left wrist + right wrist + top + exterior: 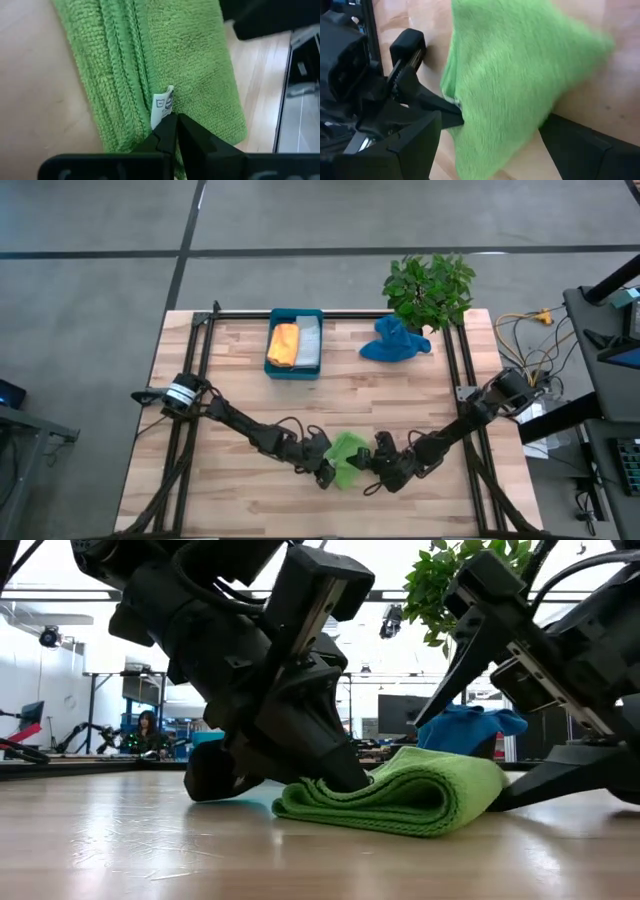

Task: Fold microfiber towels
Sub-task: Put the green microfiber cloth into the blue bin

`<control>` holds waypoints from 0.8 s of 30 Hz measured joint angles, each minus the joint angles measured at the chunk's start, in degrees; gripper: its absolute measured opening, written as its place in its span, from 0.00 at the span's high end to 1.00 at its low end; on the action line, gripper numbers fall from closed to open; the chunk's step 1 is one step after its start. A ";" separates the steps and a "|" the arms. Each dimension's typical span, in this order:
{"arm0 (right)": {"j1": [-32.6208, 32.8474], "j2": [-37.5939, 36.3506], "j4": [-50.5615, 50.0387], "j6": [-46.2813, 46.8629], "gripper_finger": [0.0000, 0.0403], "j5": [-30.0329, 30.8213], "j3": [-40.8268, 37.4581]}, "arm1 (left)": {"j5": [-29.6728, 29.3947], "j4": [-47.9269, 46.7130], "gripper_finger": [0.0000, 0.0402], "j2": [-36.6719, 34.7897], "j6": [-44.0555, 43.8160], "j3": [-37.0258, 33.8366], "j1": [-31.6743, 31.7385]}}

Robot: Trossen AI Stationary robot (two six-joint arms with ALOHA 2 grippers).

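The lime green towel (347, 452) lies folded over on the table near its front edge, between my two grippers. Its layered hems (122, 75) face my left gripper (326, 472), which is shut on it. My right gripper (374, 470) stands open at the towel's rounded fold (480, 790), one finger (560, 780) low on the table and the other raised. The orange towel (283, 344) and the grey towel (308, 342) lie folded in the teal tray (295, 374). The blue towel (394, 343) lies crumpled at the far right. My left gripper pinches the green towel's hemmed edge (150, 127) between its two fingertips, right beside the white label (162, 107). It takes only a thin edge. The fingers (335, 765) slant down from the table's left side. The towel rests on the table, slack. My right gripper's low finger lies against the fold end; I cannot tell whether it touches.
A potted plant (430, 288) stands at the far right corner beside the blue towel. A black metal frame (200, 330) runs along the table's edges. Bare wood lies between the tray and the grippers. A person (148, 730) sits far off in the room.
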 joint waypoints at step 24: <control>-2.35 0.22 -1.13 -2.45 0.19 3.27 2.21 | -2.07 6.33 0.99 0.31 -0.51 1.68 0.13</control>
